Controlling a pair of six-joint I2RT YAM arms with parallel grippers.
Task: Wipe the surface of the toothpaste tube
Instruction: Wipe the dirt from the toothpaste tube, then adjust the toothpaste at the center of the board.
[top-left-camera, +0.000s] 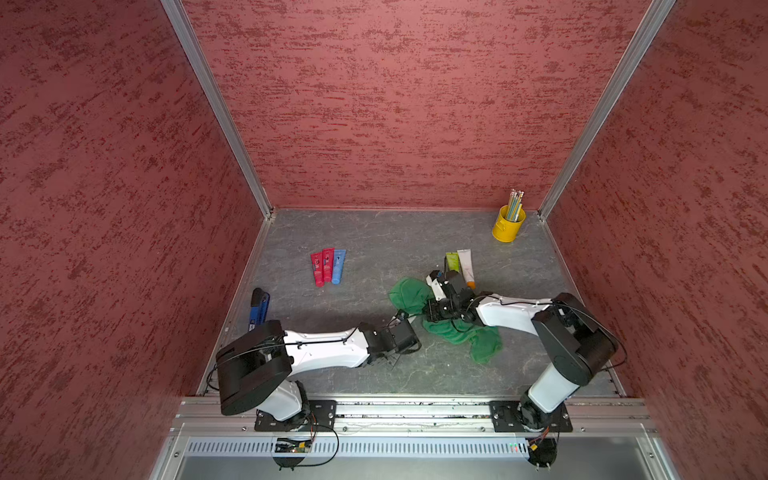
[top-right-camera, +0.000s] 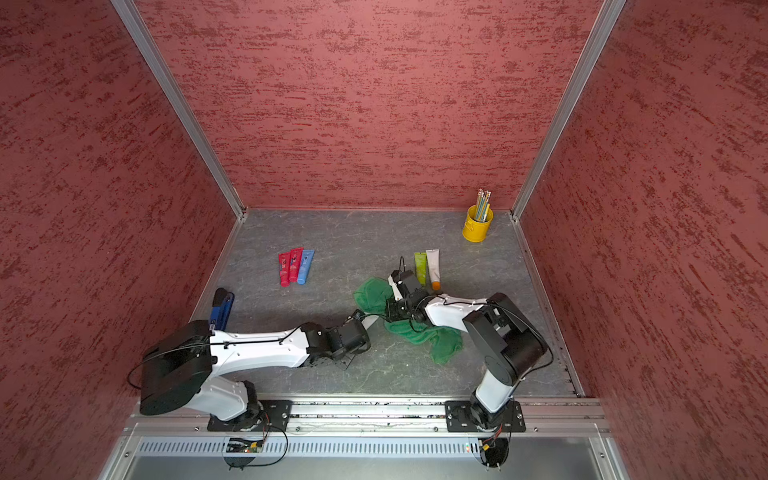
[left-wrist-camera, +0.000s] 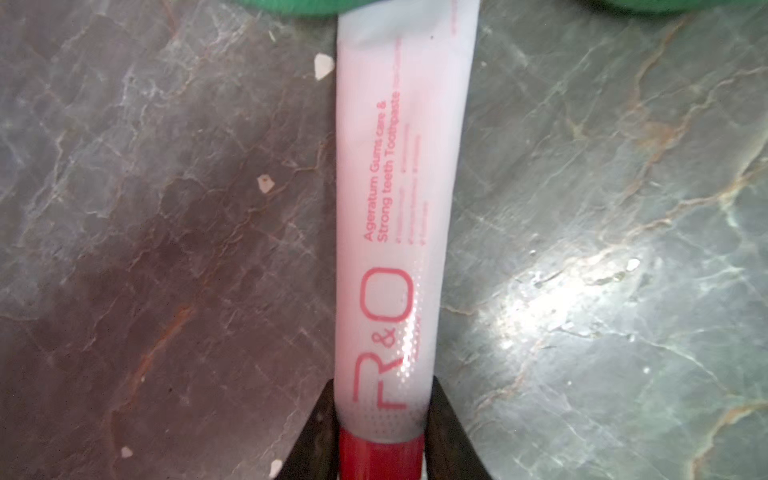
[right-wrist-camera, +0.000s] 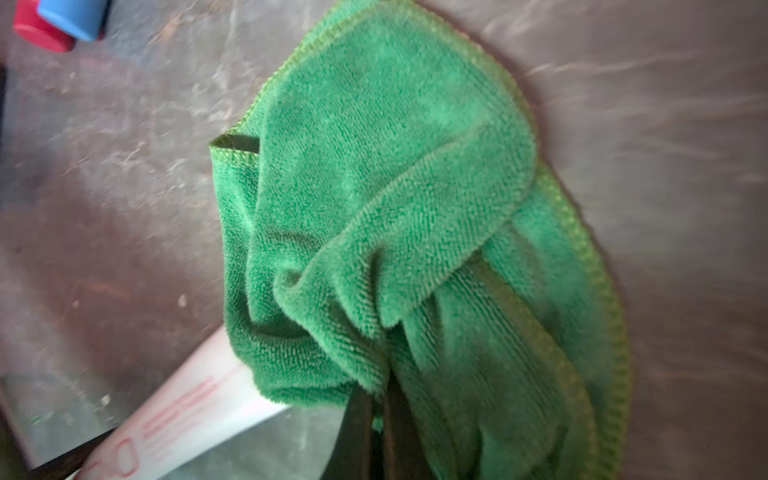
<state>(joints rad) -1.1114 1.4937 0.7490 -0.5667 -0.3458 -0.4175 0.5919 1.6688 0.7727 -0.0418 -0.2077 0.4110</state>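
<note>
Left gripper (left-wrist-camera: 382, 390) was clamped on the toothpaste tube (left-wrist-camera: 395, 187) right by its red cap (left-wrist-camera: 380, 455), roughly mid-bench (top-left-camera: 374, 245). Right gripper (right-wrist-camera: 376, 399) was pinched tight on the green cloth (right-wrist-camera: 374, 187), which covered the tube's other end.

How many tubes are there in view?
6. Two red tubes and a blue tube at left; a green tube and a cream tube at right; a white tube in the left tool, partly under the cloth, which could hide more.
</note>
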